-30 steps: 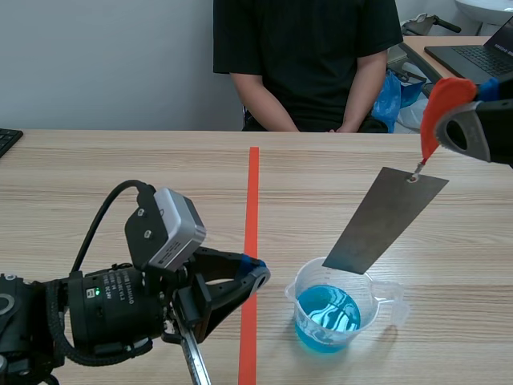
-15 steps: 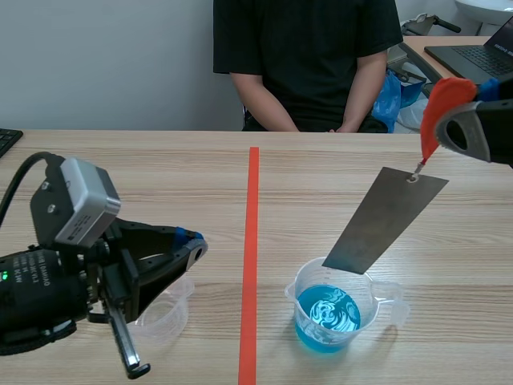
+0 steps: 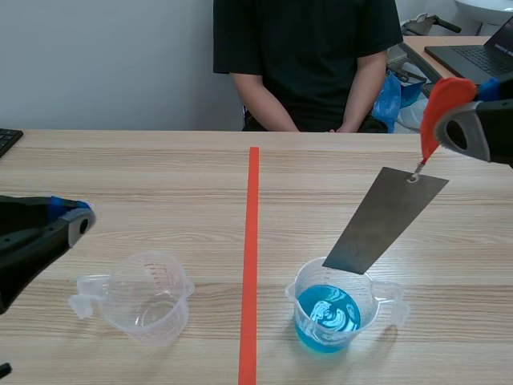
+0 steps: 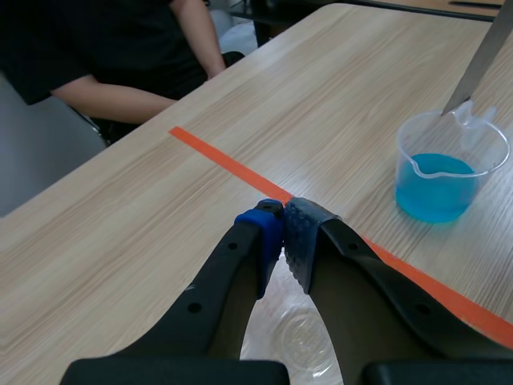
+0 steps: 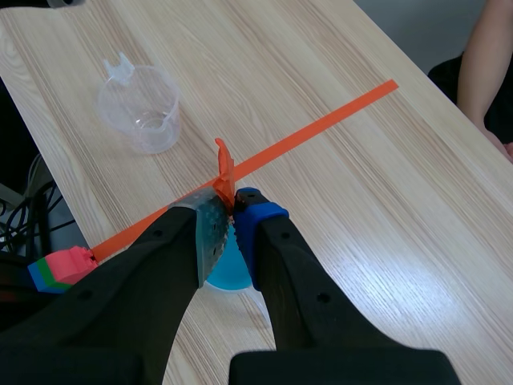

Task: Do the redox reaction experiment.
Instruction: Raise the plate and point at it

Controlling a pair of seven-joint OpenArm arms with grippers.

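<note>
Metal strip [image 3: 386,218] looks thin, stiff, light; our right gripper [image 5: 230,210] grasps its orange tab [image 3: 442,100], a sound hold; left gripper [image 4: 282,231] clenched empty.

Left hand [image 3: 76,220] withdrew leftward, uncovering empty beaker [image 3: 148,297] on table [image 3: 160,168].

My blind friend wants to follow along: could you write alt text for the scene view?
The right end effector pinches an orange clip from which a grey metal strip hangs slanted, its lower end at the rim of a beaker of blue liquid. An empty clear beaker stands near the shut left end effector; a person sits across the table.
</note>
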